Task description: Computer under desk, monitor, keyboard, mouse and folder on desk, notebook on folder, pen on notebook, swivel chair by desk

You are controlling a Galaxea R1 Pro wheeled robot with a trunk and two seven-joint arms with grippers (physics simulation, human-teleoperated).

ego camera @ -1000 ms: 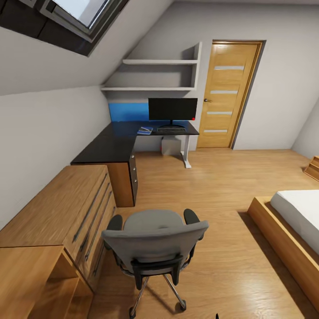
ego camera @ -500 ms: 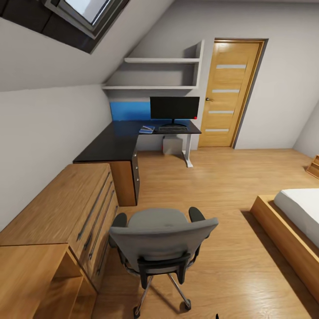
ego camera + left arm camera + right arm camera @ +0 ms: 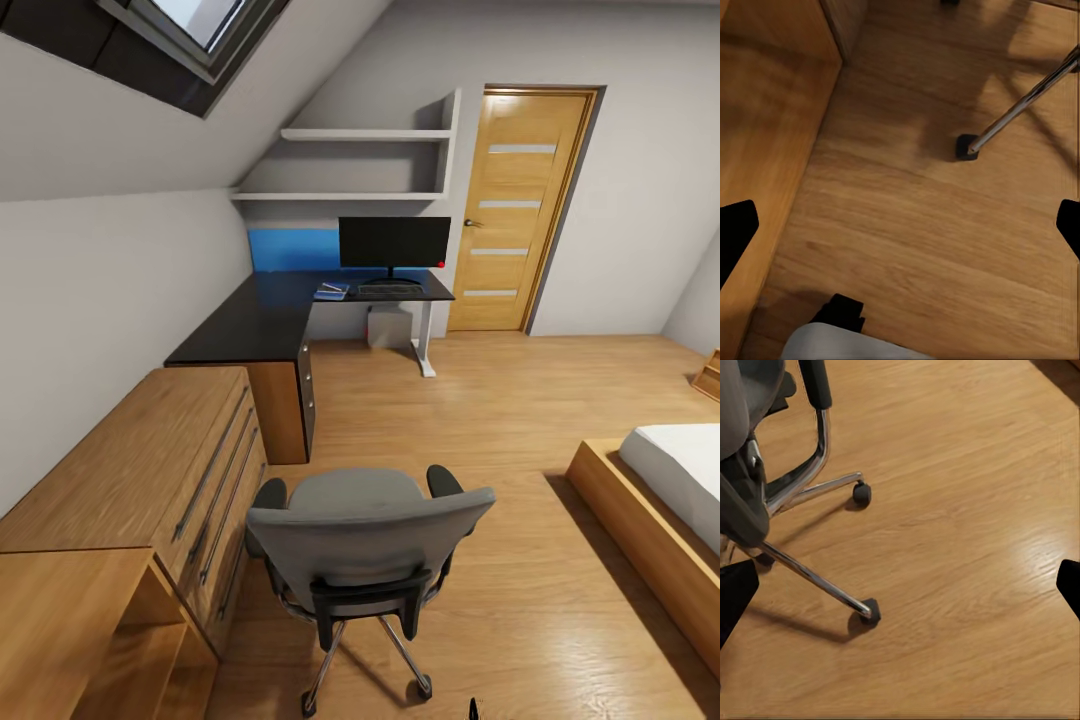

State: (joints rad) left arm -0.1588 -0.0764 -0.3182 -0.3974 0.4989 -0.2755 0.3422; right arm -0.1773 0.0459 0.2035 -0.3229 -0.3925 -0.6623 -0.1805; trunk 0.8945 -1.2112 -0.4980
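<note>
A grey swivel chair stands on the wooden floor in front of me, its back toward my head camera, well apart from the dark L-shaped desk in the far corner of the attic bedroom. On that desk the black monitor stands upright with the keyboard just before it; to the keyboard's side lies a small blue stack, probably the notebook on the folder, though it is too small to tell for sure. A pale computer sits on the floor beneath the desk. A wooden dresser runs along the wall beside the chair, and a bed lies across the room. My left gripper hangs over bare floor by the dresser's side, fingers spread wide, near a chair caster. My right gripper is likewise wide apart, holding nothing, above the floor beside the chair's chrome legs.
</note>
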